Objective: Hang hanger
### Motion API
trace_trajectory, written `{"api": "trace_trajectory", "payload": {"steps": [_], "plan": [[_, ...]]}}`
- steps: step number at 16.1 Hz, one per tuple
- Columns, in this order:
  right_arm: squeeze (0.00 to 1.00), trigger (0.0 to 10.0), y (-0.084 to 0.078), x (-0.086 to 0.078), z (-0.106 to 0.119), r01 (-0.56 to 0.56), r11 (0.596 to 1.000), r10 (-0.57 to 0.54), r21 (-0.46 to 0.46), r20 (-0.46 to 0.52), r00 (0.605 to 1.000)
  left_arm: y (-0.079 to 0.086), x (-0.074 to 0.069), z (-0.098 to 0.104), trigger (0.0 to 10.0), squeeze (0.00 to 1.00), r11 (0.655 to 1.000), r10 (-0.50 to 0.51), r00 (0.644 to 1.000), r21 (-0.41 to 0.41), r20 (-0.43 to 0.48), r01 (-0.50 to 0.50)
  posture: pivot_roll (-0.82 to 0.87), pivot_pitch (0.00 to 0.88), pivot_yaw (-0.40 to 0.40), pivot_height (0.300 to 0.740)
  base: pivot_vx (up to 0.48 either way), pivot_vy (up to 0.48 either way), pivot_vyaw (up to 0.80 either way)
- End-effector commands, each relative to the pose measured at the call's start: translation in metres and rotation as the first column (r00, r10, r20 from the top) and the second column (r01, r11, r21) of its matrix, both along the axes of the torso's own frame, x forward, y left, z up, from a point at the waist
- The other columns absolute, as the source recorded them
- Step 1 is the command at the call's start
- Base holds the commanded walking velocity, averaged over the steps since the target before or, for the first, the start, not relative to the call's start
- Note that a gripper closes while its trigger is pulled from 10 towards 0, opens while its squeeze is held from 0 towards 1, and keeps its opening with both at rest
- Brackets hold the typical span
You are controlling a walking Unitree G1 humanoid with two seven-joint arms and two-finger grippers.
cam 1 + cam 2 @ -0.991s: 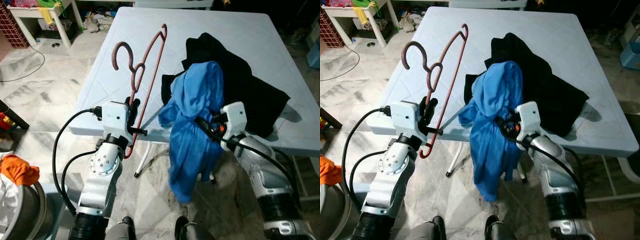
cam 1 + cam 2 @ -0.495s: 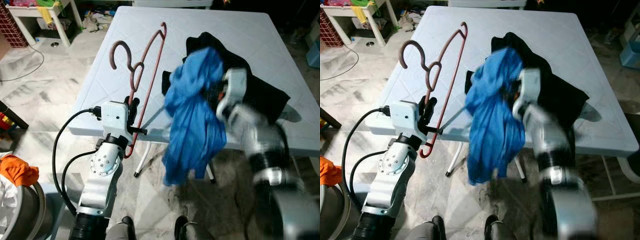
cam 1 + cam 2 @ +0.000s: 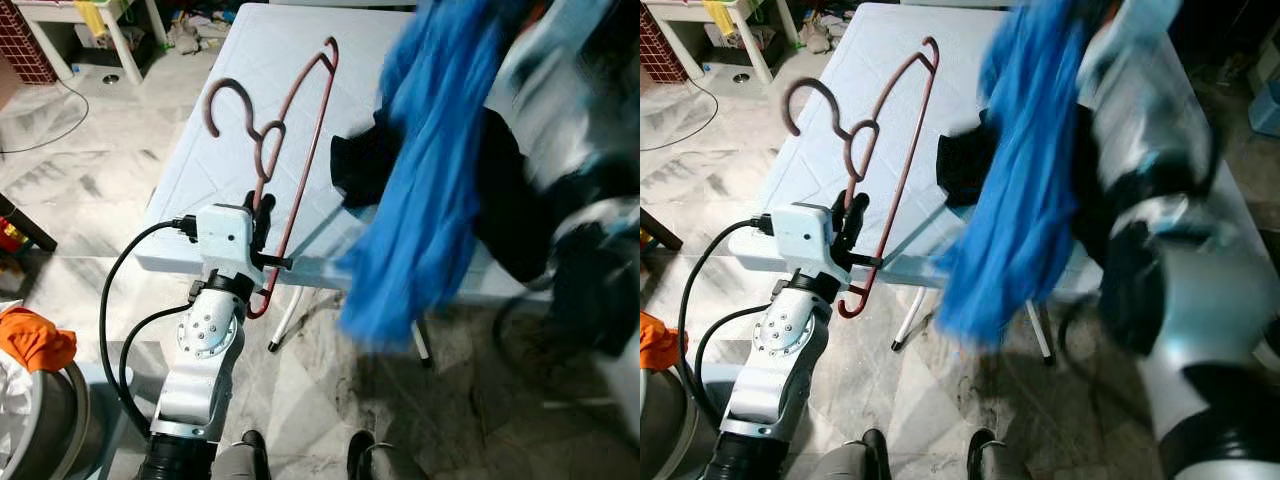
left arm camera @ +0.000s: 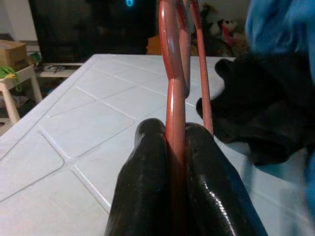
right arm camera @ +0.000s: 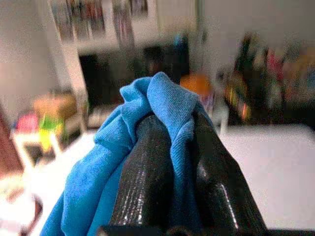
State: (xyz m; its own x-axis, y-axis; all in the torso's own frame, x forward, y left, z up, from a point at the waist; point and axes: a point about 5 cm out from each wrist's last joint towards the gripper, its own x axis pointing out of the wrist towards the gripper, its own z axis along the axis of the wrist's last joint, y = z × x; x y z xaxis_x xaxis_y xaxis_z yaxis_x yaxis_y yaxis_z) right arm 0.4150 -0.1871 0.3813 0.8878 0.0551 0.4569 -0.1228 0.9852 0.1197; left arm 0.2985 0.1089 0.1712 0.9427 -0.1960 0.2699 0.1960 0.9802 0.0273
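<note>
Your left gripper (image 4: 170, 162) is clamped on the red hanger (image 3: 285, 140) at the near edge of the white table (image 3: 230, 110), its long axis reaching away over the tabletop. Your right gripper (image 5: 172, 147), pinching the blue garment (image 3: 435, 180), hangs right of the hanger.

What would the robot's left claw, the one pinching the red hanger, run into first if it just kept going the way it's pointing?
Probably the white table. The left gripper, shut on the hanger, points low across its top; off to the right lies the black garment, though depth is hard to judge.
</note>
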Motion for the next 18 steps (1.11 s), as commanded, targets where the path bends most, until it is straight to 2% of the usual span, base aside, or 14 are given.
{"api": "trace_trajectory", "payload": {"steps": [1,2,5,8,9,10,11,12,13,14,16,18], "plan": [[0.00,0.0,-0.006,-0.003,0.011,0.034,0.999,-0.034,0.001,0.048,0.998,0.002,-0.001,-0.019,10.0,0.00,0.999,0.023,0.996,0.027,-0.091,-0.020,0.02,0.215,-0.068,0.740,0.000,0.000,0.00],[0.00,0.0,-0.012,-0.011,0.035,0.107,0.994,-0.103,-0.024,0.143,0.984,0.002,0.000,-0.018,10.0,0.00,0.999,0.033,0.996,0.026,-0.081,-0.030,0.02,0.216,-0.070,0.740,0.000,0.000,0.00],[0.00,0.0,-0.017,-0.019,0.052,0.178,0.981,-0.155,-0.081,0.231,0.960,0.001,-0.002,-0.017,10.0,0.00,0.999,0.040,0.996,0.025,-0.076,-0.038,0.02,0.220,-0.077,0.740,0.000,0.000,0.00],[0.00,0.0,-0.007,-0.010,0.022,0.146,0.966,-0.106,-0.212,0.189,0.976,0.000,-0.003,-0.018,10.0,0.00,0.999,0.041,0.996,0.023,-0.076,-0.039,0.02,0.219,-0.078,0.740,0.000,0.000,0.00],[0.00,0.0,0.003,-0.002,-0.008,0.062,0.942,-0.035,-0.329,0.090,0.995,-0.001,-0.002,-0.017,10.0,0.00,0.999,0.038,0.996,0.022,-0.075,-0.037,0.02,0.218,-0.077,0.740,0.000,0.000,0.00],[0.13,1.4,0.008,0.001,-0.025,0.019,0.916,-0.011,-0.401,0.022,1.000,-0.001,-0.002,-0.017,10.0,0.00,0.999,0.037,0.997,0.022,-0.075,-0.035,0.02,0.218,-0.077,0.740,0.000,0.000,0.00],[1.00,10.0,0.012,0.006,-0.065,-0.126,0.869,0.052,-0.478,-0.165,0.985,-0.001,-0.002,-0.017,10.0,0.00,0.999,0.030,0.997,0.022,-0.076,-0.029,0.02,0.218,-0.073,0.740,0.000,0.000,0.00],[1.00,10.0,0.012,0.006,-0.094,-0.247,0.805,0.091,-0.539,-0.300,0.950,-0.002,-0.002,-0.018,10.0,0.00,0.999,0.023,0.997,0.024,-0.080,-0.021,0.02,0.218,-0.073,0.740,0.000,0.000,0.00],[1.00,10.0,0.008,0.003,-0.114,-0.331,0.735,0.096,-0.592,-0.393,0.915,-0.002,-0.001,-0.019,10.0,0.00,1.000,0.017,0.996,0.026,-0.084,-0.015,0.02,0.220,-0.065,0.740,0.000,0.000,0.00],[1.00,10.0,0.005,0.001,-0.123,-0.380,0.691,0.107,-0.615,-0.434,0.895,-0.002,-0.001,-0.019,10.0,0.00,1.000,0.013,0.996,0.027,-0.086,-0.011,0.01,0.221,-0.062,0.740,0.000,0.000,0.00],[1.00,10.0,0.000,-0.001,-0.126,-0.408,0.659,0.104,-0.631,-0.462,0.881,-0.003,-0.001,-0.019,10.0,0.00,1.000,0.009,0.996,0.028,-0.086,-0.007,0.01,0.221,-0.057,0.740,0.000,0.000,0.00],[1.00,10.0,-0.014,-0.005,-0.120,-0.404,0.629,0.084,-0.664,-0.458,0.885,-0.004,0.000,-0.019,10.0,0.00,1.000,0.000,0.996,0.030,-0.086,0.003,0.00,0.215,-0.051,0.740,0.000,0.000,0.00]]}}
